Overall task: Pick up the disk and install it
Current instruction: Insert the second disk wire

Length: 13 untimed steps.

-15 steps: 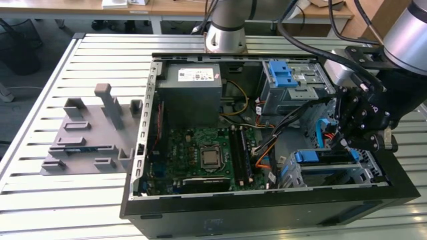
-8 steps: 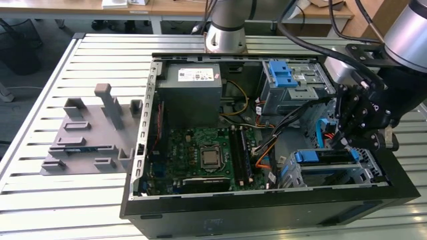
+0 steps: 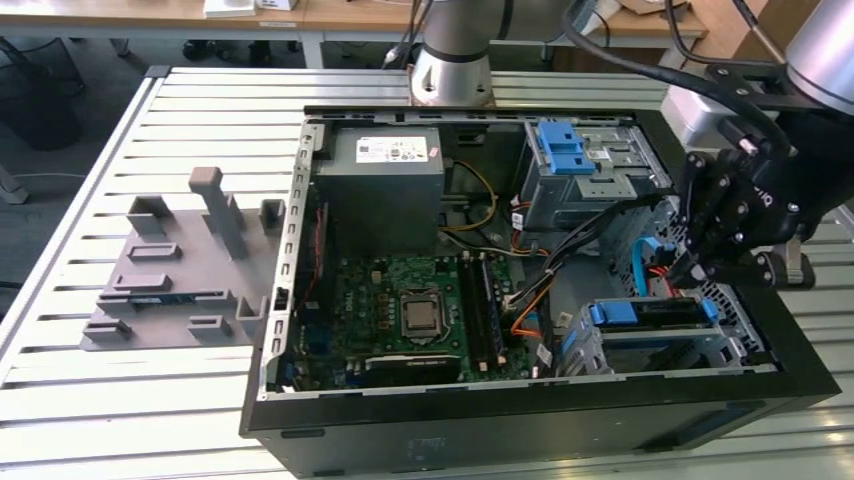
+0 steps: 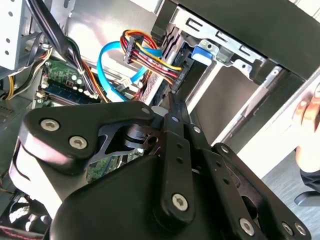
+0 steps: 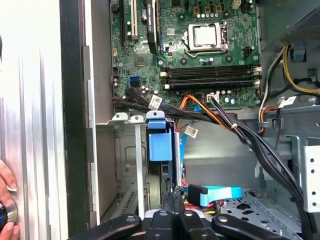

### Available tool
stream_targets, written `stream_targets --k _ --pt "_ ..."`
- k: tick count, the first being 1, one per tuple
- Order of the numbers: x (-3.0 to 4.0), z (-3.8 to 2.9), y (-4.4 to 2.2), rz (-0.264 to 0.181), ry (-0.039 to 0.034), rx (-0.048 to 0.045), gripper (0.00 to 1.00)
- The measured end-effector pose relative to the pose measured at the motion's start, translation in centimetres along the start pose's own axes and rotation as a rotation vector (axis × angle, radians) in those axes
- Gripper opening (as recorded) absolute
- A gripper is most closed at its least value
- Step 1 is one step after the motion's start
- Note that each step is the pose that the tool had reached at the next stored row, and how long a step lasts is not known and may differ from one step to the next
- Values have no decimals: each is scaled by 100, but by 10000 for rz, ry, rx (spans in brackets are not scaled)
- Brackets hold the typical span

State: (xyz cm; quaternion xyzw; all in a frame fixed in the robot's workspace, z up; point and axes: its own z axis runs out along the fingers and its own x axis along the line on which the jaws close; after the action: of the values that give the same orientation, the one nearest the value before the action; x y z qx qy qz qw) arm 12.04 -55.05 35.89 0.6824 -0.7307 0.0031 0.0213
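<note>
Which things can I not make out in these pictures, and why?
- Exterior view: the bay covers part of the disk; its label cannot be seen.
- First wrist view: a hand is cut off by the picture's edge.
- Second wrist view: the gripper's body hides most of the motherboard.

— Where does my claw (image 3: 694,262) sit?
— Inside the case (image 3: 534,415), at the exterior view's right, just above the disk (image 3: 647,313) in its bay.
— And around it?
— The motherboard (image 3: 407,315) lies left of the bay, the power supply (image 3: 387,190) behind it, the fixture (image 3: 180,270) outside on the table (image 3: 80,390).
</note>
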Motion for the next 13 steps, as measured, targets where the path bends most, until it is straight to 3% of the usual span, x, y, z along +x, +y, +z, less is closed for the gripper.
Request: stream_targets --k 8,13 --pt "6 -158 5 -1 1 0 11" --pt "8 -182 29 0 -3 -1 11"
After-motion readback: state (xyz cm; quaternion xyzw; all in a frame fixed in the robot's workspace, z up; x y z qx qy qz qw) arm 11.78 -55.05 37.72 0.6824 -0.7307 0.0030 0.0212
